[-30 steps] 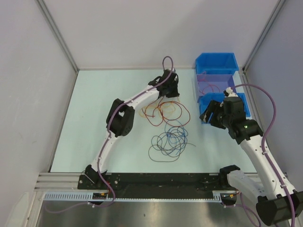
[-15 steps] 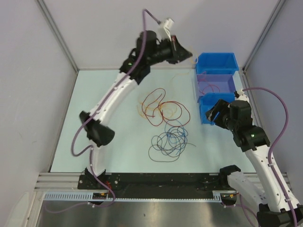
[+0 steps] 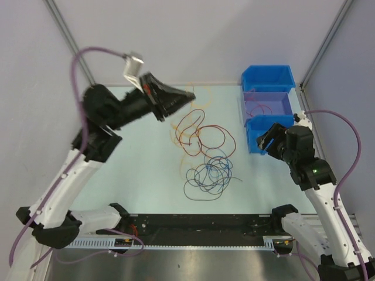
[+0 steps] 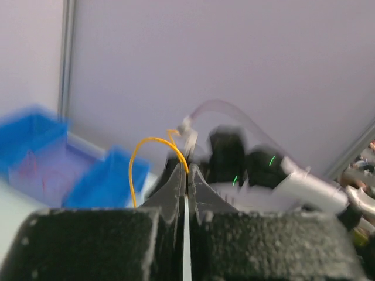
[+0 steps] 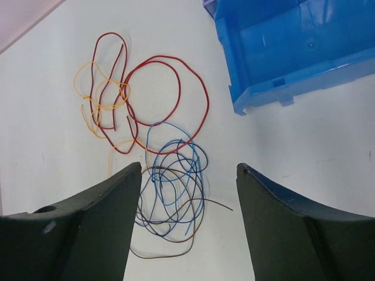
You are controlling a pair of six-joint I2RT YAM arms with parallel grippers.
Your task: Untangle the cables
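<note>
Since half a second ago the left gripper (image 3: 186,99) has swung away from the far corner of the blue bins (image 3: 275,77) and now hangs high to their left. The right arm has hardly shifted. That left gripper is clenched on one thin orange wire (image 4: 153,139), which I judge it has raised to draw the strand clear of the heap. The right gripper (image 5: 189,165) is released and empty, hovering over the nearest bin and facing the heap, probably ready for the next strand. The rest of the cables (image 3: 206,158) lie on the desk (image 3: 129,175) left of the bins, except a red one in the middle bin. I count three bins in a column, two grippers and four colours: red, orange, blue, black. Where the blue and black cross, I cannot count the strands.
</note>
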